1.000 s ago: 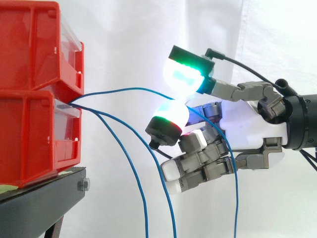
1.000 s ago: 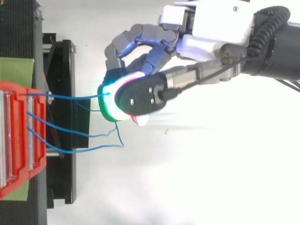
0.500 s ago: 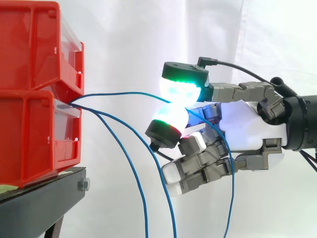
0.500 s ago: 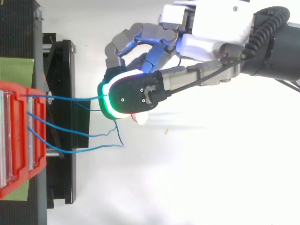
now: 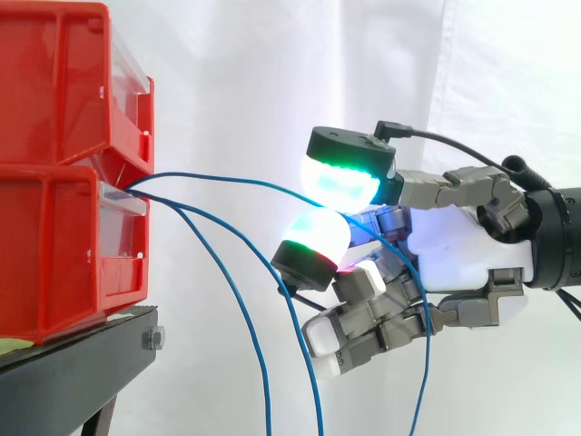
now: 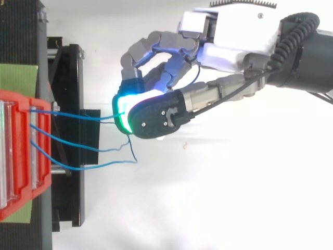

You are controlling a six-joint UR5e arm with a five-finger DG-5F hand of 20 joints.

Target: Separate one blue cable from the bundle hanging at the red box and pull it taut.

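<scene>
Behind the red box (image 5: 64, 245): a white curtain (image 5: 272, 73). Under the red box: a black stand (image 5: 82, 359), with a green patch (image 6: 18, 78) on its top, seen from above. Stacked on the red box: an upper red bin (image 5: 54, 82), both with clear fronts facing right. Contents of either: impossible to tell.

Coming out of the seam between the red box and the upper red bin: 3 thin blue strands. Leading right from the red box in a shallow arch, not straight: the blue cable (image 5: 236, 179). Pinched by the hand (image 5: 463, 259), right of the red box and about level with its top edge, between a green-glowing pad (image 5: 343, 177) above and a white, red-rimmed pad below; remaining fingers curled under the palm. Past the pinch, dropping in front of the fingers to the lower edge of the side view.

Hanging slack between the red box and the hand: 2 other blue cables (image 5: 266, 391), 1 of them just beside the back of the lower pad; touching or not, cannot tell.

Right of the red box, past the stand's edge and below the hand: open white room, crossed by the hanging strands. Above the hand: bare curtain.
</scene>
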